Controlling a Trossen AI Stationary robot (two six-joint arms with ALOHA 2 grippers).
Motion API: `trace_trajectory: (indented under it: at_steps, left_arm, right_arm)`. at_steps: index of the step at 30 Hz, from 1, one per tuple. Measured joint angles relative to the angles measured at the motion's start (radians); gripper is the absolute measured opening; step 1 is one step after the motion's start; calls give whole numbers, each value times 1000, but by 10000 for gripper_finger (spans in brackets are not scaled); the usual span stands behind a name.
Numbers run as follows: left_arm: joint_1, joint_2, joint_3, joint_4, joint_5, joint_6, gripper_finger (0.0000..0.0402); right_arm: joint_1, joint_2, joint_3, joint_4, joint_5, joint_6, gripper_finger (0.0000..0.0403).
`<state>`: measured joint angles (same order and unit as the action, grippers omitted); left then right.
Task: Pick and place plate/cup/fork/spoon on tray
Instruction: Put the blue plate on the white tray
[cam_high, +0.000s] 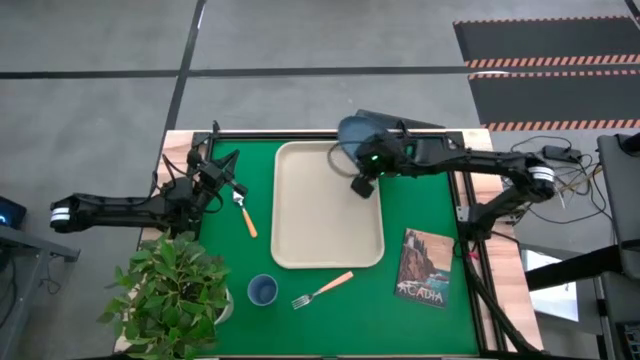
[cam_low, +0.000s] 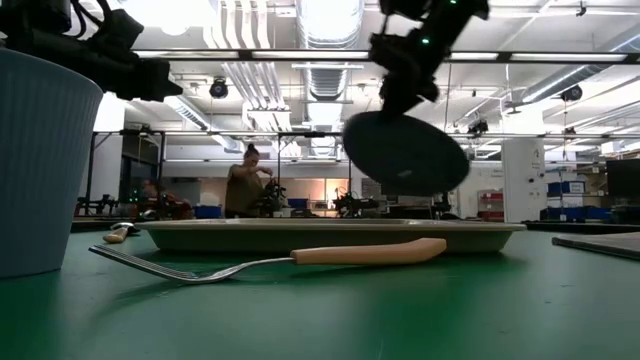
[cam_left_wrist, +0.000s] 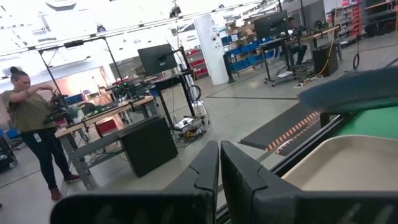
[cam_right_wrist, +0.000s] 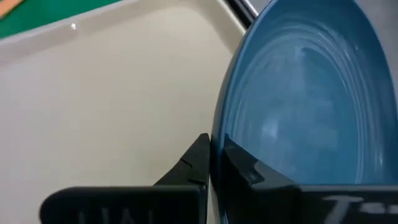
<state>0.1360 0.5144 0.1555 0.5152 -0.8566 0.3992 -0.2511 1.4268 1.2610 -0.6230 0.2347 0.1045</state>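
Note:
The cream tray (cam_high: 328, 205) lies in the middle of the green mat. My right gripper (cam_high: 362, 162) is shut on the dusty-blue plate (cam_high: 358, 135) above the tray's far right corner; in the low view the plate (cam_low: 405, 152) hangs tilted over the tray (cam_low: 330, 235). My left gripper (cam_high: 225, 172) is shut and empty, raised left of the tray, above the spoon (cam_high: 243, 212) that lies flat on the mat. The blue cup (cam_high: 262, 291) stands near the front edge. The fork (cam_high: 322, 290) lies flat beside the cup. My right gripper pinches the plate's rim (cam_right_wrist: 219, 134) between its two fingers, one on the plate's inner face and one on its underside. The fingers come from above. The plate hangs tilted below them, lifted clear of the tray.
A potted plant (cam_high: 170, 295) stands at the near left corner. A book (cam_high: 424, 266) lies on the mat right of the tray. A person (cam_low: 243, 185) stands in the room beyond the table.

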Motion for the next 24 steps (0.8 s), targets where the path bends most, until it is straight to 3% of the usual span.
trace_trajectory:
  at_steps: [14, 24]
  left_arm:
    - [0, 0, 0, 0, 0, 0, 0]
    - [0, 1, 0, 0, 0, 1, 0]
  right_arm:
    - [142, 377, 229, 7, 55, -107, 12]
    - [156, 496, 272, 26, 52, -104, 12]
